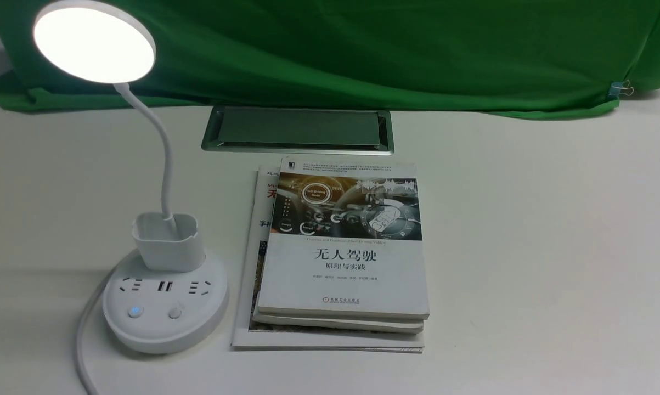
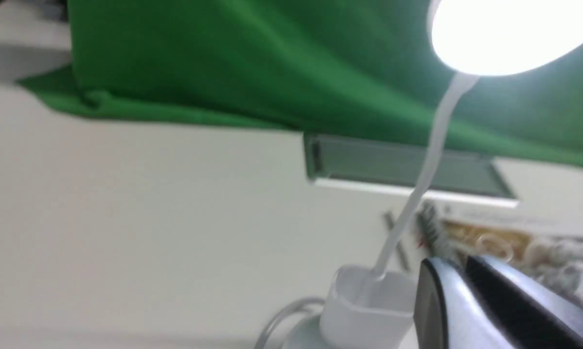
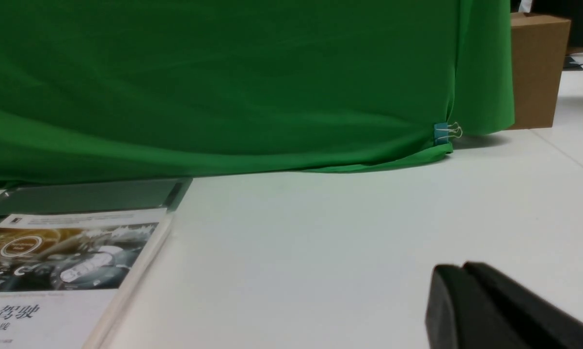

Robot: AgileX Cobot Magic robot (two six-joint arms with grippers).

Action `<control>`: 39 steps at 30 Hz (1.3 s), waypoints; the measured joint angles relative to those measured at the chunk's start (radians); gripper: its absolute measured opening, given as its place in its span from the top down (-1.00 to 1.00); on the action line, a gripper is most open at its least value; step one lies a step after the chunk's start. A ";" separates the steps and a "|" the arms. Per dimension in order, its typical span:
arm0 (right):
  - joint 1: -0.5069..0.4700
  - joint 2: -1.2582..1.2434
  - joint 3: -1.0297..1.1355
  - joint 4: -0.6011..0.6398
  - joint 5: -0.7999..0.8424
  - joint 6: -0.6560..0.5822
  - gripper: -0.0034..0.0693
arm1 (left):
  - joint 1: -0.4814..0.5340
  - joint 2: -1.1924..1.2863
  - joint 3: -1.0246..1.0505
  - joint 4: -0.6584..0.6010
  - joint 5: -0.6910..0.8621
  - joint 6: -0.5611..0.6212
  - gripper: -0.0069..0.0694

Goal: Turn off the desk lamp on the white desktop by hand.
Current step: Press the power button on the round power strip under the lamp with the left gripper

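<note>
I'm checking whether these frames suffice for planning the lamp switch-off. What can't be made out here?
Desk lamp buttons: markings too small, front view.
Left pincer: blurred and cut off by the frame edge, left wrist view; opening unclear.
Right pincer: only a corner shows, right wrist view; opening unclear.
Lower books: covers hidden under the top book, front view.
Lamp cord: runs off the bottom edge, front view.

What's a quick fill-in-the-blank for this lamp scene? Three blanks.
1. The desk lamp is switched ____.
2. In the front view, the books lie to the lamp's ____.
3. The backdrop cloth is coloured ____.
Missing words: on; right; green.
</note>
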 joint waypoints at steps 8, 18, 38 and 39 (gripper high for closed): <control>0.000 0.000 0.000 0.000 0.000 0.000 0.81 | 0.000 0.241 -0.005 -0.050 0.061 0.038 0.71; 0.000 0.000 0.000 0.000 -0.001 0.000 0.81 | 0.000 0.626 -0.163 -0.321 0.271 0.363 0.71; 0.000 0.000 0.000 0.000 0.000 0.000 0.81 | -0.220 0.999 -0.401 0.006 0.401 0.131 0.79; 0.000 0.000 0.000 0.000 0.000 0.000 0.81 | -0.220 1.008 -0.406 0.006 0.400 0.143 0.79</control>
